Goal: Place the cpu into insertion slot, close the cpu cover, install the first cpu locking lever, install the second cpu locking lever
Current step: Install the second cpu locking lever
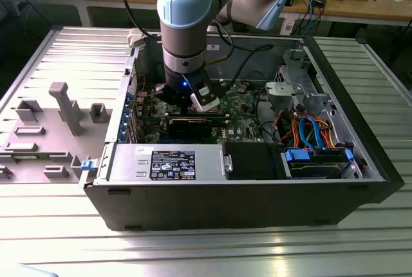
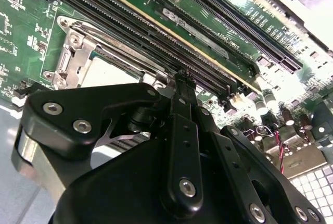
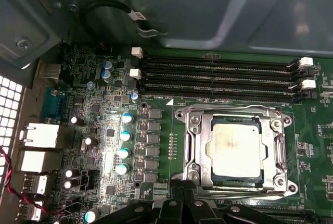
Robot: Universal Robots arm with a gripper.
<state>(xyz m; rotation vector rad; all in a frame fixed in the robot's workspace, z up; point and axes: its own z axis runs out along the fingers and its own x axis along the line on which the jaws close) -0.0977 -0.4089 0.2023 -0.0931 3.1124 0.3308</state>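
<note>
Hovering low inside the open computer case [image 1: 360, 161], the gripper [image 3: 179, 203] hung just beside the insertion slot [image 3: 234, 148] on the green motherboard [image 3: 104, 130]. In the first wrist view the cpu [image 3: 235, 150] already lay flat in that slot, its silver-grey top showing through the cut-out of the cpu cover [image 3: 278, 146], which lay down around it. The socket sat directly ahead of the black fingers [image 3: 171, 195], whose tips stood at the frame's near edge. I judged the fingers drawn close together and holding nothing. Beyond the socket, the long memory slots [image 3: 218, 78] ran parallel to its far side. The second wrist view showed the same fingertips close by the silvery frame. From the exterior view, the arm [image 1: 185, 26] reached straight down into the case.
</note>
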